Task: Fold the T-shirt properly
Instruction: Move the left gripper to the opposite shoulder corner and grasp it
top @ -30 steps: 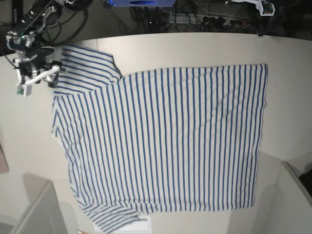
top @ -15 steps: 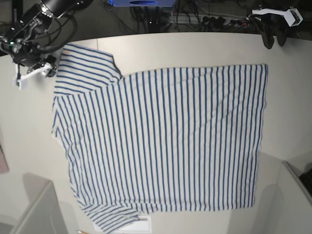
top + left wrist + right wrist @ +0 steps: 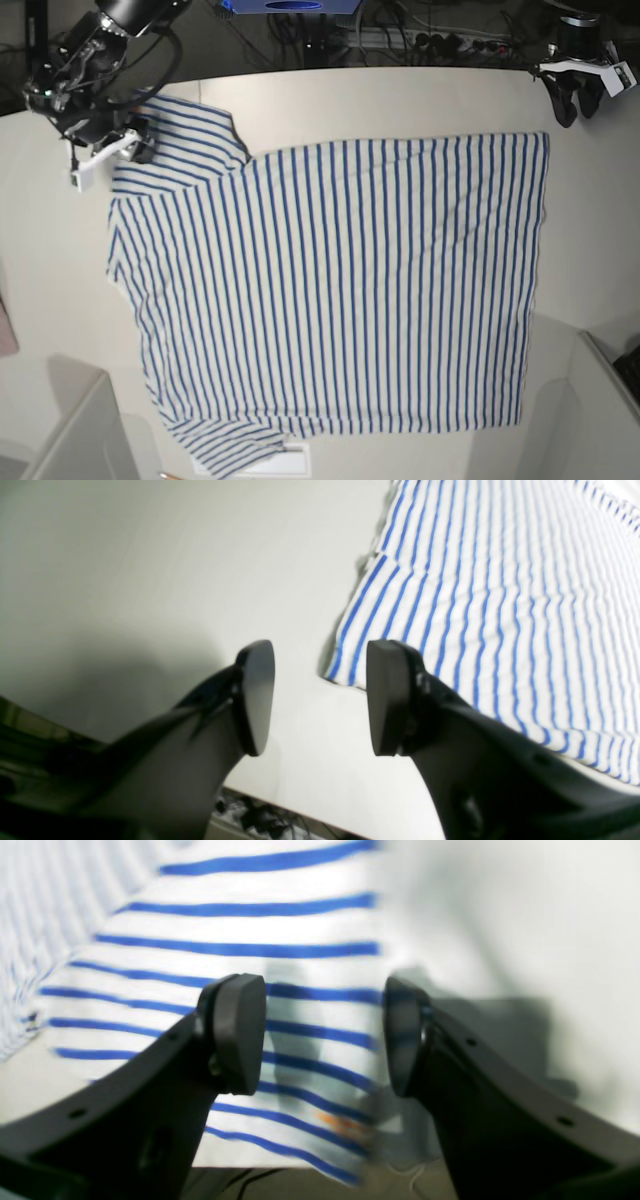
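Note:
The T-shirt (image 3: 340,290) lies spread flat on the pale table (image 3: 400,95), white with thin blue stripes. One sleeve (image 3: 180,130) points to the far left. My right gripper (image 3: 138,150) hovers open over that sleeve's edge. In the right wrist view its jaws (image 3: 322,1037) straddle the hem, with the orange tab (image 3: 340,1122) just below. My left gripper (image 3: 575,108) hangs open above bare table by the shirt's far right corner (image 3: 540,140). In the left wrist view its jaws stand either side of that corner (image 3: 350,670), holding nothing.
Grey bins stand at the near left (image 3: 70,430) and near right (image 3: 610,385). A white sheet (image 3: 290,460) peeks out under the shirt's near hem. Cables and a blue object (image 3: 290,6) lie beyond the table's far edge.
My right arm has swung in from the table's left side onto the sleeve edge. My left arm has come in from the back right and lowered toward the shirt's corner.

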Controlling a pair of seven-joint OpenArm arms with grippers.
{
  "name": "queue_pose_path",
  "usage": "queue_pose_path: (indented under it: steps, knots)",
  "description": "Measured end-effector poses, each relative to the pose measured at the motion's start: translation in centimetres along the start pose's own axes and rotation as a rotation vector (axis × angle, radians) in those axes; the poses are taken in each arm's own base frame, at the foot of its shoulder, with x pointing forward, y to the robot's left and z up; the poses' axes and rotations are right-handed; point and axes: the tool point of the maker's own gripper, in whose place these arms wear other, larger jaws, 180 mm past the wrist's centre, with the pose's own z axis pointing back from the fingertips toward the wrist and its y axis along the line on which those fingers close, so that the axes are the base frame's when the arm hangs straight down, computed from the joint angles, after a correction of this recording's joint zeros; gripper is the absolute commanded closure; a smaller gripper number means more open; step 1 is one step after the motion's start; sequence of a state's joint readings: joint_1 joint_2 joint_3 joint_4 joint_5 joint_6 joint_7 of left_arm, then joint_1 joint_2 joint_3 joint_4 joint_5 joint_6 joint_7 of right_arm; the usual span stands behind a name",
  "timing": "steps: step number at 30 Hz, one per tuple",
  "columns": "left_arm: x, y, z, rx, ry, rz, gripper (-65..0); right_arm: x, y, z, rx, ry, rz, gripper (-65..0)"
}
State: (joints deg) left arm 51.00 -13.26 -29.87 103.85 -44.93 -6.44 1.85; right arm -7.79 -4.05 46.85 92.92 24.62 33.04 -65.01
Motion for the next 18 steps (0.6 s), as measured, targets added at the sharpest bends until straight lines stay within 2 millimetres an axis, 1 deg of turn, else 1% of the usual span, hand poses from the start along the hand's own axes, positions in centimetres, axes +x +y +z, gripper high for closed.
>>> queue_pose_path:
  steps: [2,4,6,7,8,10,11,12,15,18]
  knots:
    - [-0.2,0.0,-0.6,0.002,0.019,0.008,-28.1,0.0,0.5,-0.2,0.012,-0.009,-0.010,-34.7]
    - [0.3,-0.2,-1.3,-0.003,0.006,0.011,-28.1,-0.1,0.5,-0.2,0.017,-0.024,-0.030,-34.7]
    - [0.4,-0.3,-1.6,-0.005,0.000,0.013,-28.1,-0.1,0.4,-0.1,0.018,-0.029,-0.036,-34.4]
    - [0.2,-0.2,-1.7,0.000,0.003,0.020,-28.1,0.0,0.4,-0.1,0.018,-0.037,-0.037,-32.3]
    - [-0.2,0.1,-1.9,0.007,0.013,0.030,-28.3,0.0,0.4,-0.2,0.016,-0.043,-0.037,-27.8]
    - [-0.8,0.6,-2.3,0.022,0.025,0.075,-28.8,-0.3,0.1,-0.2,0.007,-0.033,-0.037,-14.4]
    - [-0.8,0.9,-2.5,0.031,0.019,0.112,-29.0,-0.4,0.2,-0.3,0.006,-0.025,-0.036,-5.4]
    - [-0.9,1.1,-2.6,0.031,0.021,0.136,-29.0,-0.7,0.2,-0.3,0.005,-0.014,-0.033,0.0]
    - [-1.2,1.0,-2.9,0.005,0.016,0.214,-29.5,-0.7,0.2,-0.3,0.006,-0.011,-0.033,0.0]
    - [-2.1,0.3,-3.2,-0.040,0.033,0.232,-36.4,-0.7,0.2,-0.3,0.006,-0.012,-0.033,0.0]
